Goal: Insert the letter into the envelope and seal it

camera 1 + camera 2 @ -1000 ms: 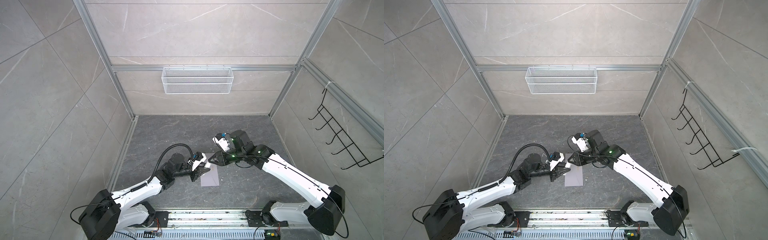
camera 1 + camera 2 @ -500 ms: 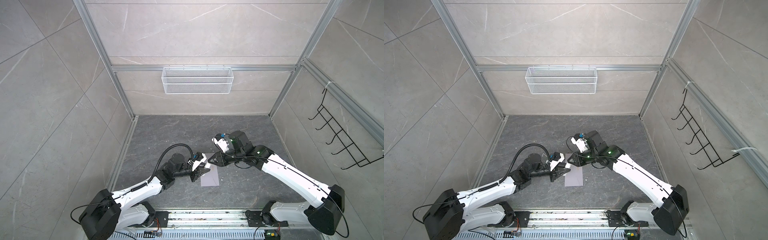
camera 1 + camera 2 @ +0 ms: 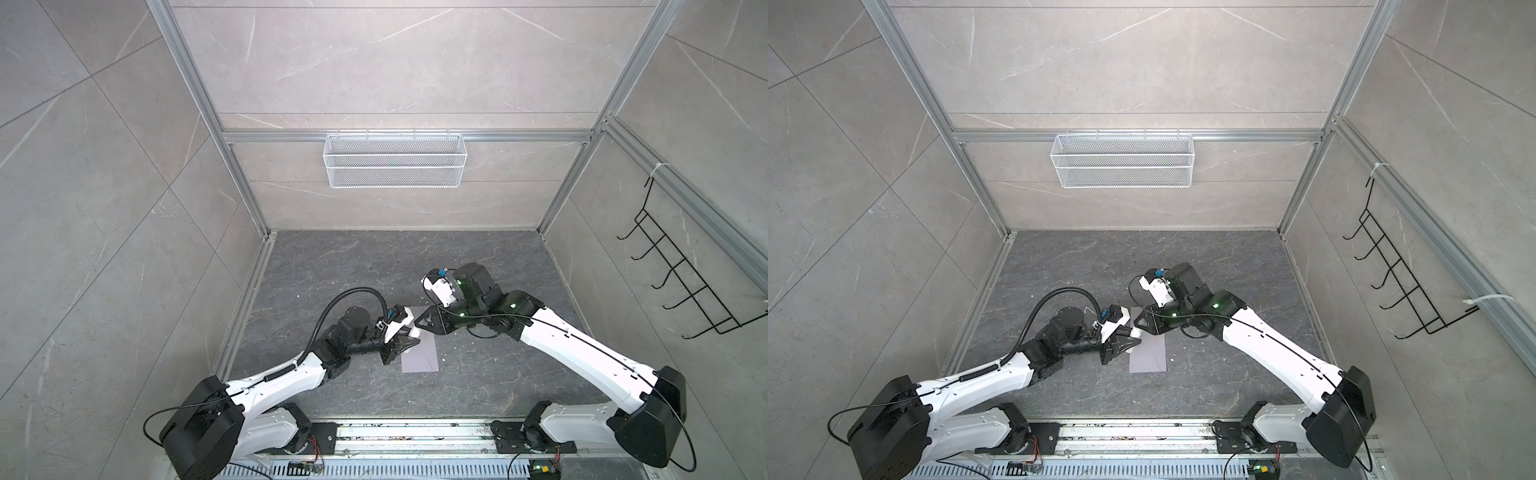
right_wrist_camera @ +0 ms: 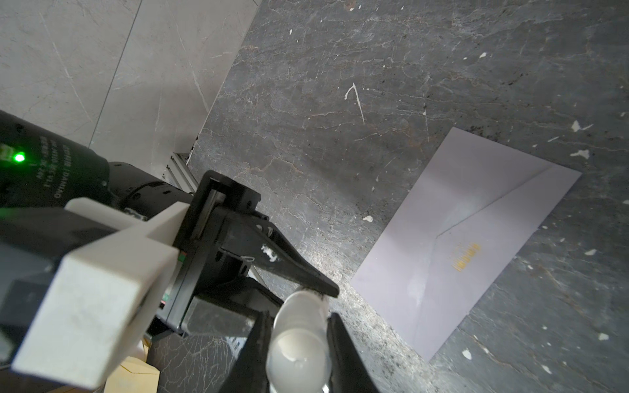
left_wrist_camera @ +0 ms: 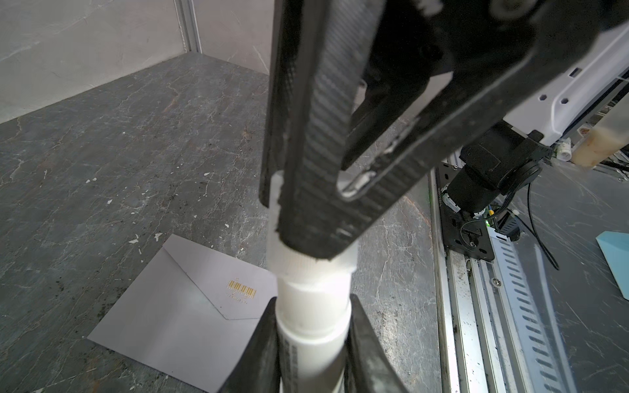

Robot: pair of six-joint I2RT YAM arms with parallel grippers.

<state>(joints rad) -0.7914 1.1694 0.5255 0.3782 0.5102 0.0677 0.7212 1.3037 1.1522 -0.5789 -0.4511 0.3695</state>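
Checking against the frames just before: almost nothing is shifting. The left claw (image 3: pixel 406 342) is staying clenched on the body of a white glue stick (image 5: pixel 311 326). The right claw (image 3: pixel 421 326) is staying clenched on its ribbed cap (image 5: pixel 313 263). They are meeting end to end, raised over the far half of the envelope (image 3: pixel 420 356). The cap is still sitting on the tube with no gap showing. Judgement: uncapping is only beginning or stalling, so no glue is going on yet.

The envelope is lying flat on the bench (image 3: pixel 353 266), untouched. Its long axis is running front to back in both top views, from the rail side toward the back wall. The flap (image 4: pixel 503 217) is lying folded down, hinged on a long edge. Its tip is pointing across the width, and a gold barcode-like mark (image 5: pixel 242 290) is sitting near that tip. The top views are not resolving which long edge carries the hinge. The letter is not showing on the bench, and I cannot tell whether it is inside.
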